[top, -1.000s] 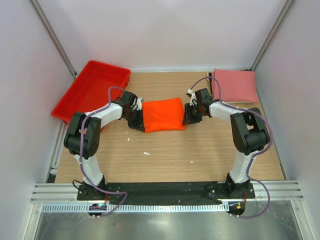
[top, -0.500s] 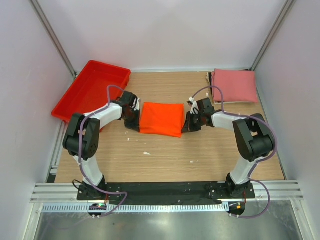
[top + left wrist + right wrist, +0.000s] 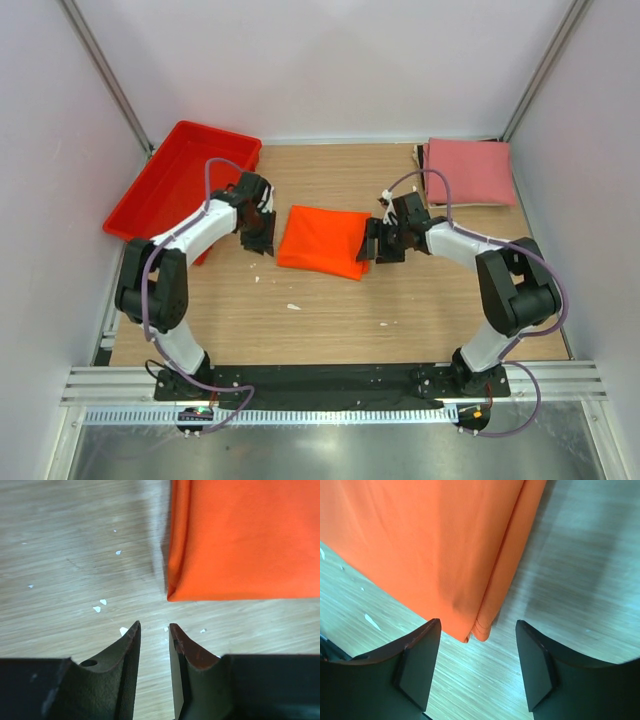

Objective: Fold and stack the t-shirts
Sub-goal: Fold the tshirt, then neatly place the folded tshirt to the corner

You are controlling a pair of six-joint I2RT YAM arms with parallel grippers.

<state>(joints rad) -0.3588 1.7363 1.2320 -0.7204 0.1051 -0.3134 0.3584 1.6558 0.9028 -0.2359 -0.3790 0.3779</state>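
Observation:
The orange t-shirt [image 3: 322,241] lies folded into a rectangle on the wooden table, slightly skewed. My left gripper [image 3: 262,241] sits just off its left edge, jaws a little apart with only bare table between them. In the left wrist view the shirt's folded corner [image 3: 240,540] lies ahead and to the right of the left gripper [image 3: 154,626]. My right gripper [image 3: 372,246] stands open at the shirt's right edge. In the right wrist view the shirt's corner [image 3: 430,545] hangs loose, just reaching between the spread fingers of the right gripper [image 3: 478,622]. The pink t-shirt [image 3: 468,172] lies folded at the back right.
A red plastic tray [image 3: 185,178] stands at the back left, behind the left arm. Small white crumbs [image 3: 292,306] dot the wood in front of the orange shirt, and some [image 3: 100,606] lie near the left fingers. Side walls close in the table.
Both grippers held the orange shirt's ends and laid it on the table. They have since let go, opened and drawn back a little. The shirt now lies skewed.

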